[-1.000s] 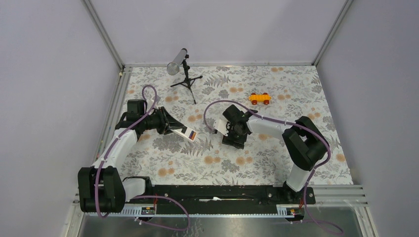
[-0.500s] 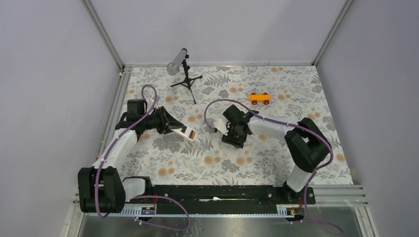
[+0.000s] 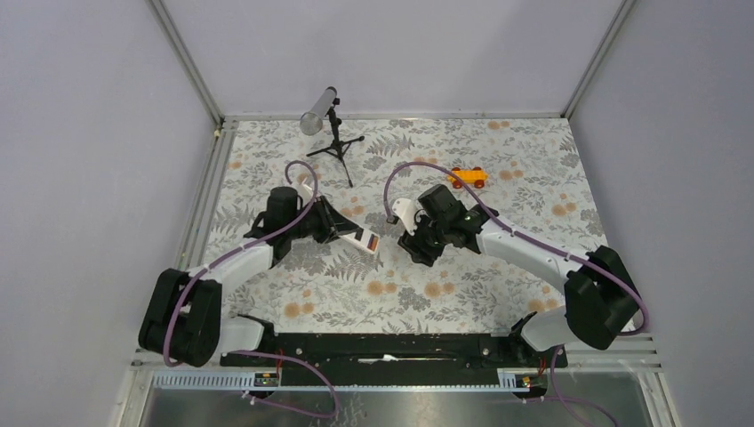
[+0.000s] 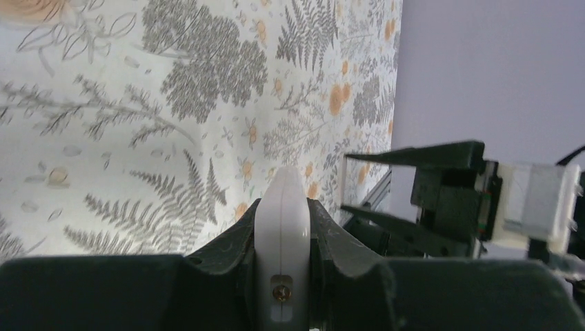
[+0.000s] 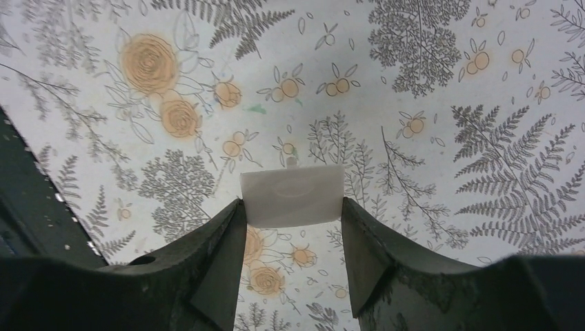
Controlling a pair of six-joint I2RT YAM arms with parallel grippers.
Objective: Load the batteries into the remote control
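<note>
- The left claw (image 3: 343,232) is closed on the remote (image 3: 364,240), gripping it near one end with a finger on each broad side.
- The remote looks to be held off the surface (image 3: 498,267), left of the middle.
- In the top view its long axis runs on a slant. The free end points to the robot's right and a little toward the near edge, at the right claw (image 3: 418,247).
- That free end shows a patch of red and dark; the rest of the body reads white from above.
- In the left wrist view the remote stands on edge. Its narrow white edge faces the camera, a small screw sits near the gripped end, and the rounded tip points away.
- The remote's tip and the right claw are near but apart.
- The right claw is closed on a flat white piece (image 5: 292,195), pinching its two short side edges.
- The piece is a rectangle with its long axis spanning the fingers. Its broad face is toward the wrist camera, and a small tab sticks out from its far edge.
- A toy car (image 3: 468,177) sits on the surface farther back, well apart from both claws.
</note>
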